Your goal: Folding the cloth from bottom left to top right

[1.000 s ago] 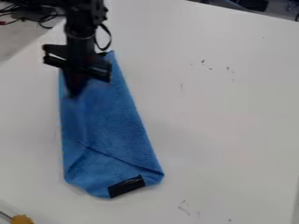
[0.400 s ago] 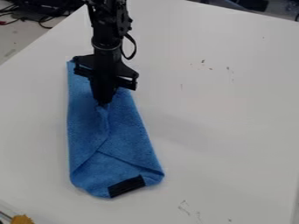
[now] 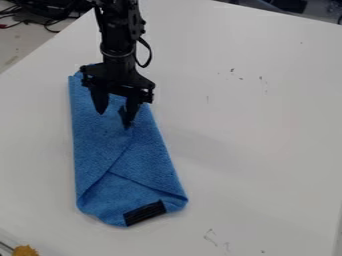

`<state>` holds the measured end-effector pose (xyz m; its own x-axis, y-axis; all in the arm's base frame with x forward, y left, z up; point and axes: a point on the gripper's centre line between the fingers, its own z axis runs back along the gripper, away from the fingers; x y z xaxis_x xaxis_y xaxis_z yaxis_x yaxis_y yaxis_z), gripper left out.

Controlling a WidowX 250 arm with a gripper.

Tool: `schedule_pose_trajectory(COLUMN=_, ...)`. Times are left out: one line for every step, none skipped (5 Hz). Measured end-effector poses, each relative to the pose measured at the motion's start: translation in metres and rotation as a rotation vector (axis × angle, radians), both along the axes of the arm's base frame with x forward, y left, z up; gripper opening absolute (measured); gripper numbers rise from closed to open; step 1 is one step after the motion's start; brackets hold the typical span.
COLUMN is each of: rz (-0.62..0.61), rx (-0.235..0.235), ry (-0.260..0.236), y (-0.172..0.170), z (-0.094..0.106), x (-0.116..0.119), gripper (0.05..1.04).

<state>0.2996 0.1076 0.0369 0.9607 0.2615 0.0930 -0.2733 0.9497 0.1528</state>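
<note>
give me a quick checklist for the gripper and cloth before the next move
- Black two-finger pincer open: ok
- Pincer over the upper part of the blue fabric cloth: ok
- Fingertips clear of the fabric: cannot tell
- Cloth lying on the smooth white table: ok
- Edges squared up: not ok, creases run diagonally near the lower end
- Black rectangular patch at the lower end uncovered: ok

White tabletop [image 3: 257, 142] with small dark marks [image 3: 232, 70]; beyond its upper-left edge, dark cables [image 3: 48, 23] over a pale surface [image 3: 23, 44].
</note>
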Motion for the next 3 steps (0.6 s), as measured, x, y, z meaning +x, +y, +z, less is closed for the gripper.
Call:
schedule_pose_trajectory(rz=0.001, rx=-0.017, ry=-0.017, y=-0.002, z=0.002, x=0.004, gripper=1.012)
schedule_pose_trajectory(rz=0.003, rx=-0.029, ry=-0.058, y=-0.004, z=0.009, x=0.011, gripper=1.008)
schedule_pose_trajectory(rz=-0.009, rx=-0.045, ry=-0.088, y=-0.003, z=0.01, x=0.015, gripper=1.001)
